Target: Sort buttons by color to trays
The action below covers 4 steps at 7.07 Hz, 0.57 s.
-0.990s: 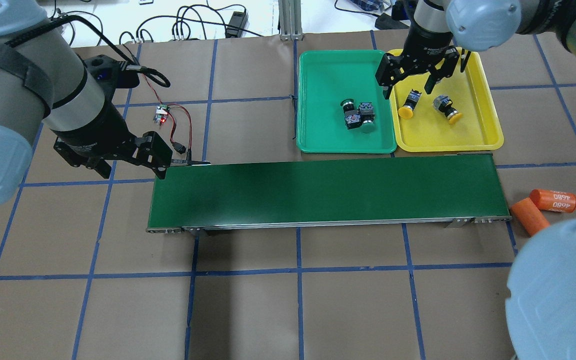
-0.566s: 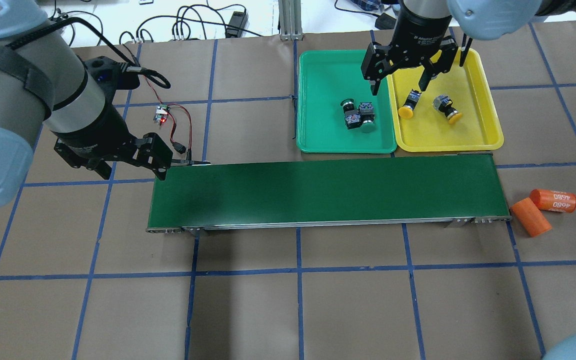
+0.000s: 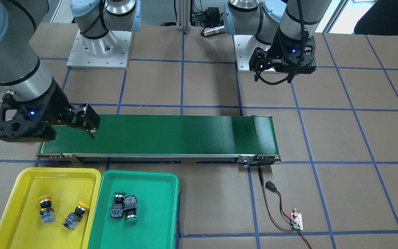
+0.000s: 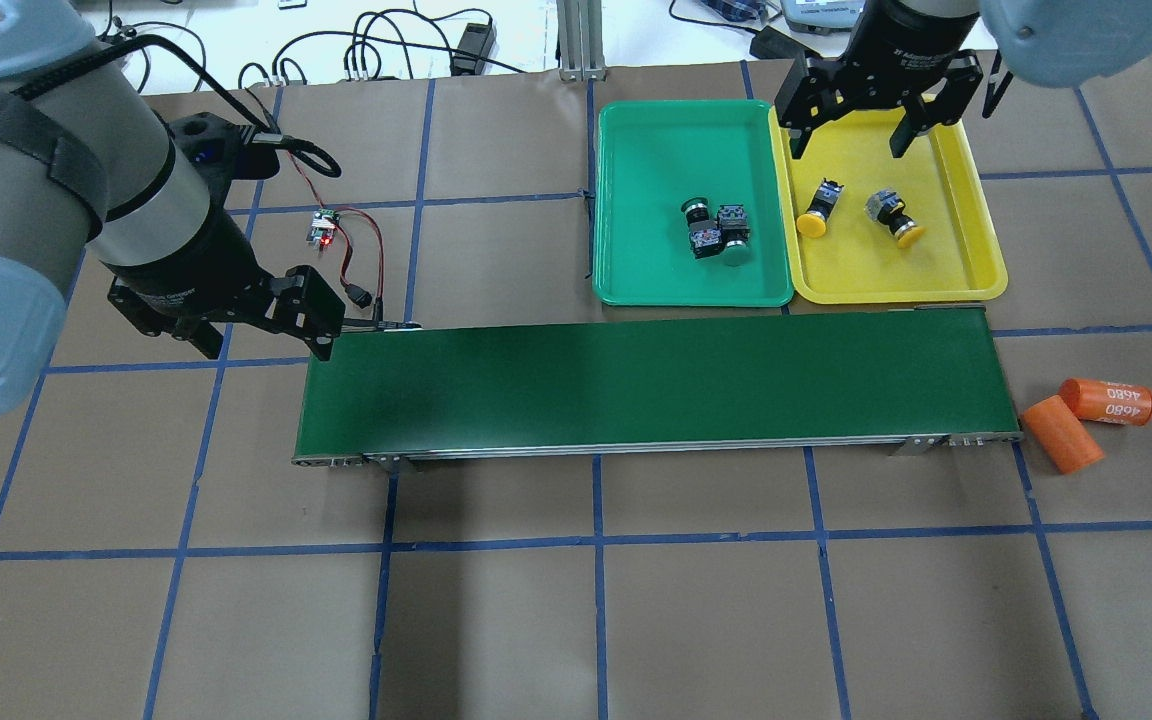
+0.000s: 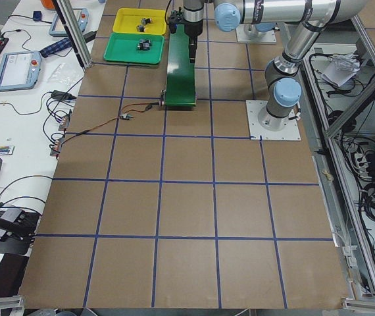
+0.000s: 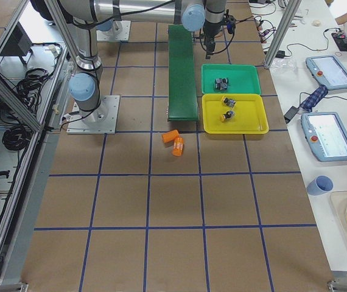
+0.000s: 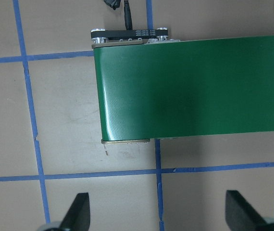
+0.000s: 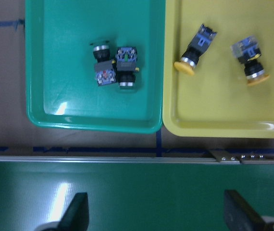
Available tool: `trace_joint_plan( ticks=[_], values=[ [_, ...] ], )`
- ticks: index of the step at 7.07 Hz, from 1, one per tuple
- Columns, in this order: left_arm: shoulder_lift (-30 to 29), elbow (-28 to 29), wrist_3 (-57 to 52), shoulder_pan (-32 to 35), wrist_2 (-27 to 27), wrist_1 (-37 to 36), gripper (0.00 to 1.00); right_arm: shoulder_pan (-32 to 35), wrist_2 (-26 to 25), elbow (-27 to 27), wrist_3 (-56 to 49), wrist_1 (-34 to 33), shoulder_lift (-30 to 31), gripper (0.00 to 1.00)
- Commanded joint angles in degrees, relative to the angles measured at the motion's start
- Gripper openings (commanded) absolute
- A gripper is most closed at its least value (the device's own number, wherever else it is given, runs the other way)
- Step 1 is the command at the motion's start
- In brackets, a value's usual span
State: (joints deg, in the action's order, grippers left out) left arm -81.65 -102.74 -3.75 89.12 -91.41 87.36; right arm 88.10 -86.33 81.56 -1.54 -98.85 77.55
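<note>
Two green-capped buttons (image 4: 716, 228) lie close together in the green tray (image 4: 656, 280); they also show in the right wrist view (image 8: 115, 67). Two yellow-capped buttons (image 4: 816, 215) (image 4: 896, 222) lie apart in the yellow tray (image 4: 976, 240). My right gripper (image 4: 850, 145) is open and empty. It hangs high above the trays and touches nothing. My left gripper (image 4: 266, 340) is open and empty beside the conveyor's left end; its fingertips (image 7: 79, 211) show above bare table.
A long dark-green conveyor belt (image 4: 656, 385) lies in front of the trays. Two orange cylinders (image 4: 1061, 432) (image 4: 1106, 400) lie off its right end. A small circuit board (image 4: 324, 228) with red and black wires sits near the left gripper.
My right gripper swung left over the seam between the trays, then back right and away from the buttons, staying open. The buttons and left arm have not moved.
</note>
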Motion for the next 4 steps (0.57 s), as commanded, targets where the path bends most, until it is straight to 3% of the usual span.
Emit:
trace_joint_plan(
  ticks=[1,4],
  values=[
    [0.0,0.0,0.06,0.0,0.0,0.0,1.0,-0.64,-0.06,1.57,-0.48,-2.67,0.5,1.0],
    [0.0,0.0,-0.02,0.0,0.0,0.0,1.0,3.55,-0.24,0.88,1.7,-2.41,2.78,1.0]
  ],
)
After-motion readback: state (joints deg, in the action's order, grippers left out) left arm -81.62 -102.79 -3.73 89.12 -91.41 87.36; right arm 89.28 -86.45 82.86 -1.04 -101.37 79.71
